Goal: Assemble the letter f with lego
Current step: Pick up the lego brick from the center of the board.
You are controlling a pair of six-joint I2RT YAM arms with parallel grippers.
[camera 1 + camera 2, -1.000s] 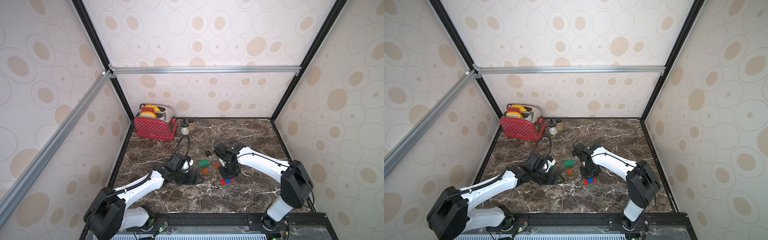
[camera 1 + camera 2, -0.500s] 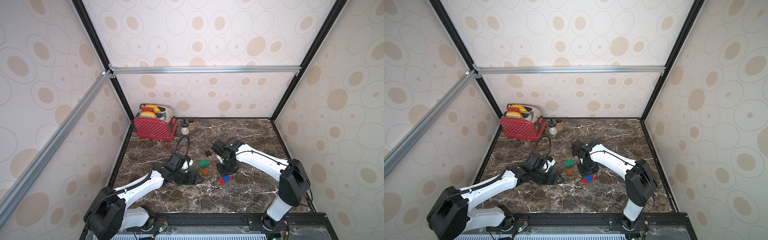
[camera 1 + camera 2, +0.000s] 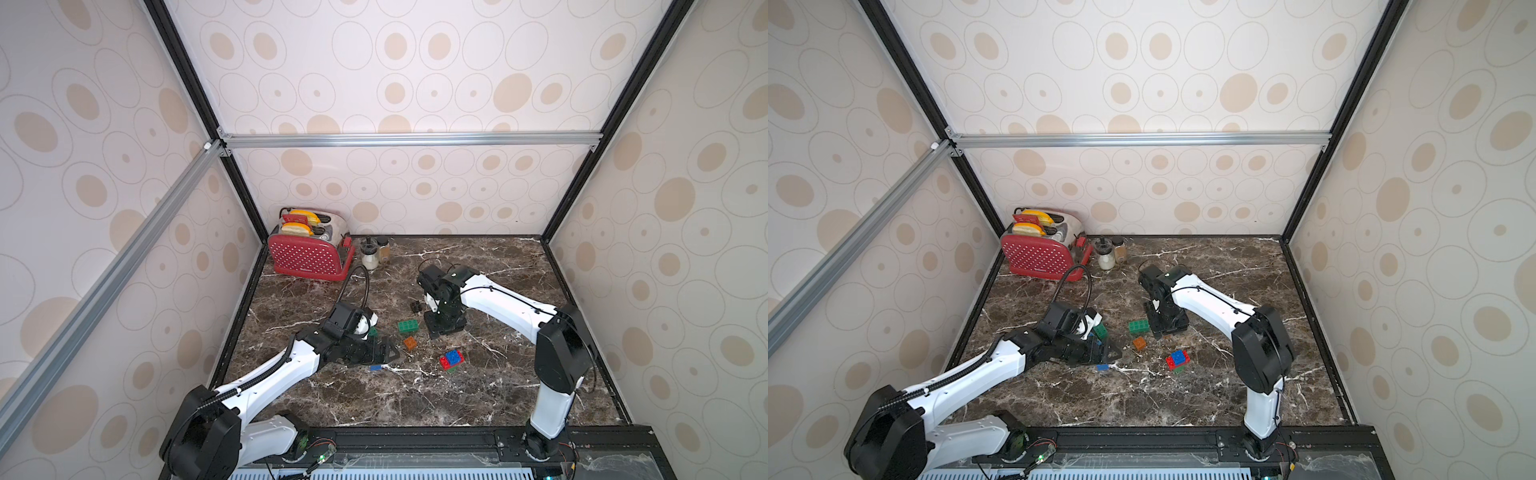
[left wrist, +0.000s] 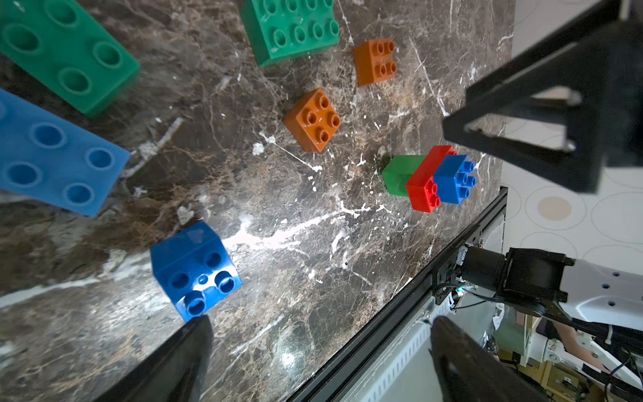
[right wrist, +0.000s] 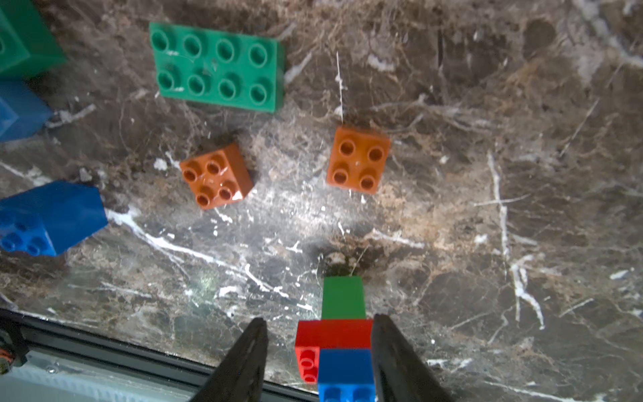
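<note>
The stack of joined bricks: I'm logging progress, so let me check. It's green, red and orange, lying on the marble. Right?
Not quite: the stack is green, red and blue, lying on the marble. The right wrist view shows it; the nearest orange brick sits loose, apart from it.

two orange bricks (image 5: 215,175), one toaster (image 3: 307,259), two jars (image 3: 370,258)

The toaster (image 3: 305,259) stands in the table's (image 3: 415,399) back left corner, two jars (image 3: 371,260) just right of it. Near the middle a long brick (image 3: 408,326) lies with a square brick (image 3: 410,342) just before it; the stack (image 3: 452,360) lies further forward and right, and a small brick (image 3: 376,367) lies well left of the stack.
</note>
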